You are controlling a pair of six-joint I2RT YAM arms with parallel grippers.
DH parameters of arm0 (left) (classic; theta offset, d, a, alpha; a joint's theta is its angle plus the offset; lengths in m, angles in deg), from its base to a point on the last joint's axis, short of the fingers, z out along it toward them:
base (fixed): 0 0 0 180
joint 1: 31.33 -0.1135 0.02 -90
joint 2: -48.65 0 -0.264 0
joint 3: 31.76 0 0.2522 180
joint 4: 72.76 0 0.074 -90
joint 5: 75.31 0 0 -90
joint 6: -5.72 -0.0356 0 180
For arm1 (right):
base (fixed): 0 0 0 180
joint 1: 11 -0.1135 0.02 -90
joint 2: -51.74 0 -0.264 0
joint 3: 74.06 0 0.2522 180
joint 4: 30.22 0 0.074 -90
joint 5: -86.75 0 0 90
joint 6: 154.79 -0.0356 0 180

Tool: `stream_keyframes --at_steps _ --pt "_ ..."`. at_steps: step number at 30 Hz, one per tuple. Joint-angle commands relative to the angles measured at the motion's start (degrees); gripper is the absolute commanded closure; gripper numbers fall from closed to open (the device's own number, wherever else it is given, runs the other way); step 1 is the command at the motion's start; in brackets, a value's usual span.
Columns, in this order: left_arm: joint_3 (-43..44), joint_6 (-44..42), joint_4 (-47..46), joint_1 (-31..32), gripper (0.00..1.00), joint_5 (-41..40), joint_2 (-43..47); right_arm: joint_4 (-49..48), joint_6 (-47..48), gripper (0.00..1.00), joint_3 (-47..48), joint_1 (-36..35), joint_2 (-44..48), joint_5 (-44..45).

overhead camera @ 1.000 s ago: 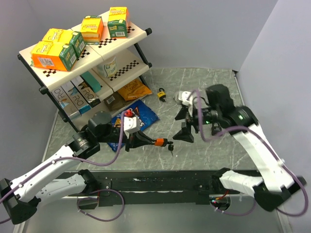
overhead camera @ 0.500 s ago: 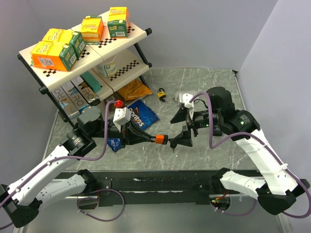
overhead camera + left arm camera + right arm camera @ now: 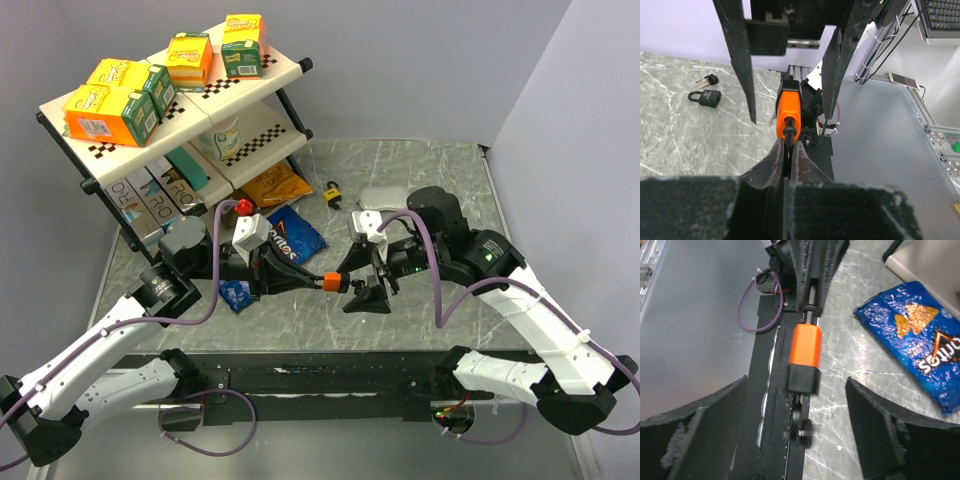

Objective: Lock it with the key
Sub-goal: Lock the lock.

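My left gripper (image 3: 303,281) is shut on the shackle of an orange padlock (image 3: 330,282) and holds it level above the table. In the left wrist view the padlock (image 3: 788,106) sticks out past my fingertips (image 3: 775,155). A small dark key bunch (image 3: 803,426) hangs from the padlock's black end (image 3: 804,377). My right gripper (image 3: 358,282) is open, its fingers (image 3: 875,425) either side of that end, not touching. A black padlock (image 3: 705,97) and a second key bunch (image 3: 707,80) lie on the table beyond.
A shelf rack (image 3: 260,140) with boxes stands at the back left. A blue chip bag (image 3: 292,235) lies under the left arm and also shows in the right wrist view (image 3: 920,340). A small yellow padlock (image 3: 333,192) and a silver pouch (image 3: 385,195) lie further back.
My left gripper has carried the orange padlock up. My right gripper has moved left and to the front, so its open fingers now straddle the padlock's key end.
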Motion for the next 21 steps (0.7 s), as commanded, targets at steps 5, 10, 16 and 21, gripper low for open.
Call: stream_keyframes --at_steps 5,10,16,21 --pt "2.6 2.0 -5.0 -0.2 0.99 -1.0 -0.1 -1.5 0.3 0.36 -0.7 -2.2 -0.9 0.1" --pt "2.6 2.7 -5.5 -0.2 0.99 -1.2 -0.2 -1.9 -0.2 0.53 -0.4 -2.6 -1.7 0.0" --pt "2.5 1.8 -4.0 -0.2 0.99 -2.0 -0.4 -2.2 -0.1 0.72 0.3 -2.8 -2.3 0.2" --pt "4.7 -0.6 5.3 -0.2 0.75 -3.3 -1.2 -2.5 -0.2 1.0 0.5 -2.8 -2.5 0.8"
